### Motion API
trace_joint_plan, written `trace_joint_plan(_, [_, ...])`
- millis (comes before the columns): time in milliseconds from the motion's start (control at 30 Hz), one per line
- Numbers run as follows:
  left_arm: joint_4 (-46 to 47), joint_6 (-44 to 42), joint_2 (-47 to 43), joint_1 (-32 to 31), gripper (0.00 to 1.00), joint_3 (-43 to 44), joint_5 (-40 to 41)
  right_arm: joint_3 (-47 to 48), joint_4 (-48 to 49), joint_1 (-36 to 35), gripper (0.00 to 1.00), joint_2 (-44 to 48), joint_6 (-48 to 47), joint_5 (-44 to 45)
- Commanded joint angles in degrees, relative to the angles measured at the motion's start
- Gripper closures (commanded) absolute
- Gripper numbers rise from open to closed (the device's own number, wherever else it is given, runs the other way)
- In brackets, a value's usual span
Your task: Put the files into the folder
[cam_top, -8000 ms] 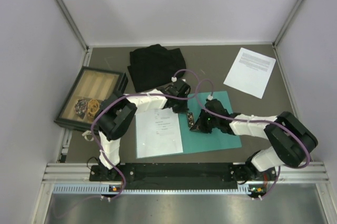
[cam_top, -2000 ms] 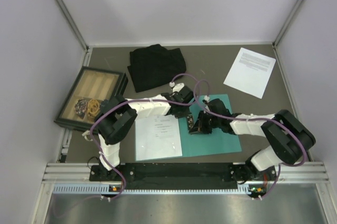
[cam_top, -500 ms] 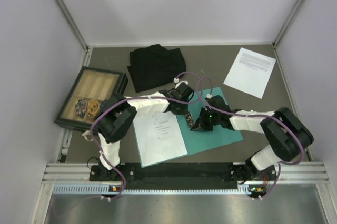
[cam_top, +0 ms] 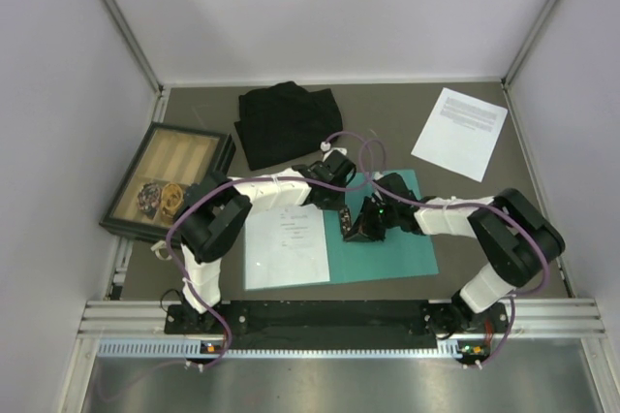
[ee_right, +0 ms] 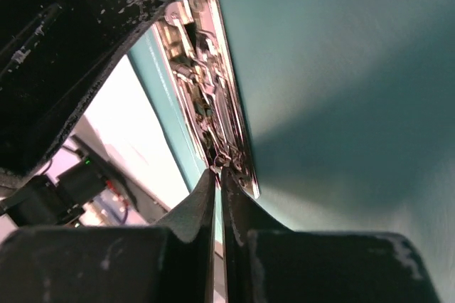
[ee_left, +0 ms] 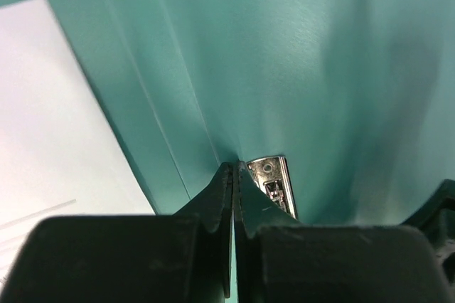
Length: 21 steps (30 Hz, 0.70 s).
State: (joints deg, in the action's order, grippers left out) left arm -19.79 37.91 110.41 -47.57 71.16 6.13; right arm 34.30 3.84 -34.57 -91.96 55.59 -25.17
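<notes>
- Looking down from overhead, the folder [cam_top: 387,253] lay open and flat mid-table, just ahead of both my arms.
- One sheet [cam_top: 286,243] sat on its left half, its inner edge close to the spine. The other sheet [cam_top: 460,132] was well apart, out by the far right corner, so I'd call the job about half done.
- My left gripper [ee_left: 233,175] had its jaws pressed together on nothing, tips down at the spine fold just beside one end of the little metal clip [ee_left: 274,182].
- My right gripper [ee_right: 217,175] was closed and empty too, tips at the clip's other end. They looked to be touching its wire, but I couldn't tell if they were actually pressing.
- Handling-wise, I figured the paper was light, floppy and slick on card. Lying flat it gave no lip to pinch, so the far sheet's edge or corner looked like the spot to grab.
- I figured the folder was thin, bendy card that would skid if poked, so one arm probably had to pin it down.
- The clip looked stiff and springy, and its lever seemed the place to push.
</notes>
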Motion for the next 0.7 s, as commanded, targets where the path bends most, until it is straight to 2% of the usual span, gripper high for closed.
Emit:
trace_joint_plan(0, [-11.23, -3.89, 5.34, -0.15, 1.00, -3.57, -0.07, -1.70, -15.54, 1.61, 1.00, 0.90, -4.72, 11.05])
trace_joint_plan(33, [-11.32, -4.16, 5.34, -0.24, 1.00, -3.48, -0.15, -1.96, -11.35, 2.22, 1.00, 1.43, -3.66, 7.89])
trace_joint_plan(100, [-11.84, -5.30, 5.52, 0.02, 1.00, -2.35, -0.51, -2.05, -9.21, 3.27, 1.00, 1.26, -1.73, 2.94])
trace_joint_plan(233, [-15.10, -6.53, 5.26, 0.37, 1.00, 1.35, -0.42, -1.52, -8.32, 3.19, 1.00, -0.23, -1.80, 3.28])
trace_joint_plan(333, [-16.33, -6.36, 4.12, 0.81, 0.90, 5.30, 0.20, -2.22, -7.44, 2.67, 1.00, -1.37, -1.63, 3.64])
trace_joint_plan(367, [-17.38, -6.27, 3.76, 0.90, 0.83, 6.35, 0.37, -2.49, -6.66, 2.66, 1.00, -1.81, -1.45, 3.81])
trace_joint_plan(400, [-17.56, -5.84, 2.89, 0.90, 0.79, 7.76, 0.37, -3.10, -6.30, 2.58, 1.00, -1.82, -1.28, 3.90])
trace_joint_plan(567, [-16.95, -3.02, -1.68, 0.81, 0.76, 6.37, -0.33, -2.49, -7.52, 2.31, 1.00, -1.73, -2.33, 5.38])
trace_joint_plan(667, [-14.58, -1.35, -5.29, 0.81, 0.74, 2.43, -1.47, -1.52, -8.49, 1.35, 1.00, -1.82, -3.12, 6.53])
